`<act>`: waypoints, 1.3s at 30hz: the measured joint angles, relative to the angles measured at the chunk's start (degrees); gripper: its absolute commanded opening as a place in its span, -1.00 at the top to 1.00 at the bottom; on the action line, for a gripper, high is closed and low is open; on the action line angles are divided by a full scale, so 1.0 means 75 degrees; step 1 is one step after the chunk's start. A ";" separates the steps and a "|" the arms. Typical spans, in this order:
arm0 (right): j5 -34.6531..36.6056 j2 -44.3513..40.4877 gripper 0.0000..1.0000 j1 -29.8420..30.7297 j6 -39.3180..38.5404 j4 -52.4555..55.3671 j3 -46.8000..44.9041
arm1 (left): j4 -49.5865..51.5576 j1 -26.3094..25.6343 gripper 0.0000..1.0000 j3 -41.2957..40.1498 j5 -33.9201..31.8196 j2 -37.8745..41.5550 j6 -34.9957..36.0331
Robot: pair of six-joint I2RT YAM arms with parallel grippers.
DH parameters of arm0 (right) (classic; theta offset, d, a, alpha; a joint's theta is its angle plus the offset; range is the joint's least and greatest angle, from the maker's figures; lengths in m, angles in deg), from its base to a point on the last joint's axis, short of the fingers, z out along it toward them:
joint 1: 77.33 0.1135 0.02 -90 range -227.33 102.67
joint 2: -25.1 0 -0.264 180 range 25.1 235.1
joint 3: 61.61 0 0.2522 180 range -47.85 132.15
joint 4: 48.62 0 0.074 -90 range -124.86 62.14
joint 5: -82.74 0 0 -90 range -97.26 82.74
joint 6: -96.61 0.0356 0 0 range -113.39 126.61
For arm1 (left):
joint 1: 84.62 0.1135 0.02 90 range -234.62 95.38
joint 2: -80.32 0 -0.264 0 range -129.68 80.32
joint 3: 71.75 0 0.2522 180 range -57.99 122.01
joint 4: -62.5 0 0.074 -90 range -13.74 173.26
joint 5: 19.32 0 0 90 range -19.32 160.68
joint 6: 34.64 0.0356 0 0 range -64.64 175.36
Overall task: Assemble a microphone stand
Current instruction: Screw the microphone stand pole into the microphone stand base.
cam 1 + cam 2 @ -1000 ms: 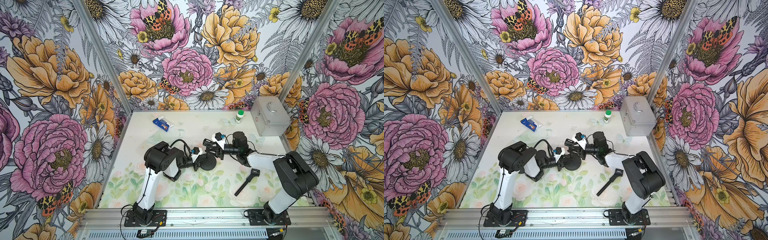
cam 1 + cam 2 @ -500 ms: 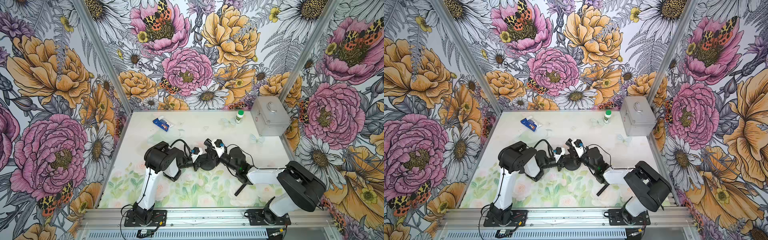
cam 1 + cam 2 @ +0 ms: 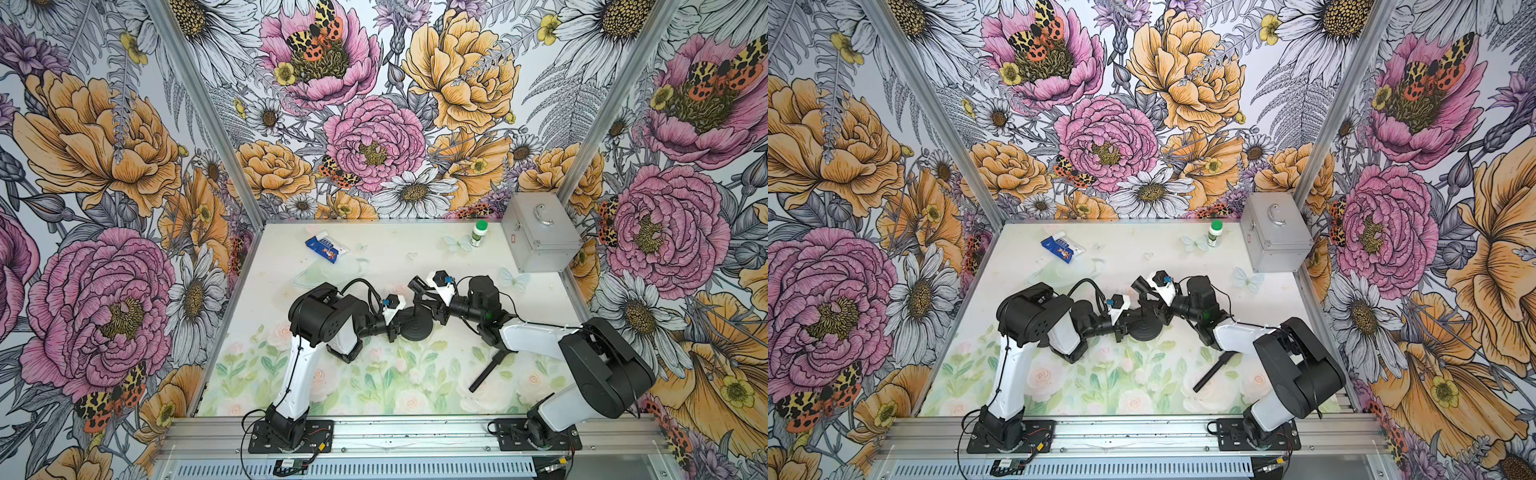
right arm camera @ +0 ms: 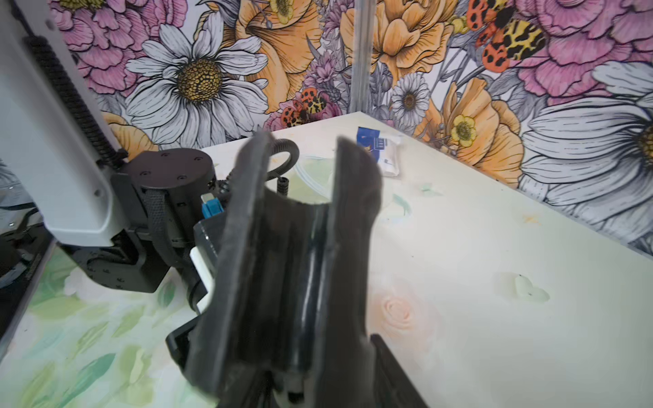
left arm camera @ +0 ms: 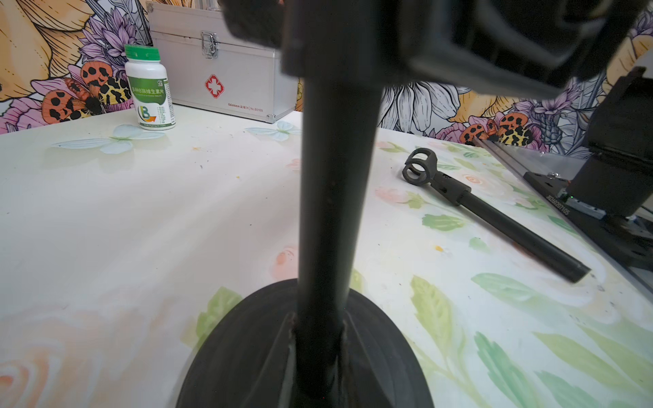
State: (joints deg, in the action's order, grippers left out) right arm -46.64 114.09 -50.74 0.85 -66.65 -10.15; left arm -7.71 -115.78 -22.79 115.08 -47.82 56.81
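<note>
The black round base (image 3: 415,330) (image 3: 1144,330) rests mid-table with a black pole (image 5: 335,176) standing upright in it. My left gripper (image 3: 402,322) (image 5: 318,333) is shut on the foot of the pole, just above the base. From the other side, my right gripper (image 3: 422,297) (image 3: 1148,297) (image 4: 304,148) sits higher on the pole (image 4: 304,265). Its fingers (image 4: 353,183) flank the pole and stand slightly parted. A black rod with a microphone clip (image 3: 488,368) (image 3: 1212,372) (image 5: 494,212) lies flat near the front right, its clip end under my right arm in both top views.
A green-capped white pill bottle (image 3: 479,232) (image 5: 150,88) and a silver first-aid case (image 3: 540,237) (image 5: 226,67) stand at the back right. A blue-and-white packet (image 3: 327,249) (image 4: 380,152) lies at the back left. The arms' mounting rail (image 3: 415,432) runs along the front edge.
Half a second ago my right wrist had swung toward the front, turned on the pole. It has swung only part of the way back, jaws wider. My left arm has not moved.
</note>
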 measured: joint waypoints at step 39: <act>-0.1926 0.0364 0.08 -0.0589 -0.0746 0.1696 0.0714 | -0.0003 0.0012 0.62 -0.0035 0.0003 0.0003 0.0032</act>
State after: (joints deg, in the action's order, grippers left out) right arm -61.08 116.82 -55.16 -4.74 -53.93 -4.80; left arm -7.73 -115.69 -23.05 115.11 -47.79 57.05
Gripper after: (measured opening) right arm 0.461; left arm 0.192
